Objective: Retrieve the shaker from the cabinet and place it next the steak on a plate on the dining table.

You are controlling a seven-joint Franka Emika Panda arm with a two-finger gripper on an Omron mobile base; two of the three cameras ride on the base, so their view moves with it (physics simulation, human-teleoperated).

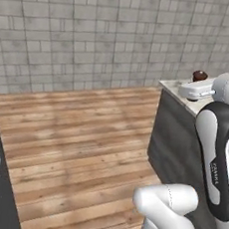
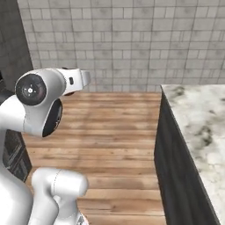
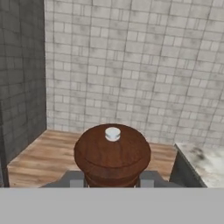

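A: Shaker (image 1: 199, 75), left base view: where is it?
B: Its dark knob pokes up above the white hand, over the marble counter (image 1: 175, 86) corner. The wood-plank floor (image 1: 79, 133) lies below.
A: Right base view?
B: The arm is held high beside the veined counter, in front of the grey brick wall (image 2: 132, 39).
A: Hand view?
B: The end effector (image 3: 112, 178) is pinching the reddish-brown wooden shaker, a finger against each side; the rounded top has a small white cap.
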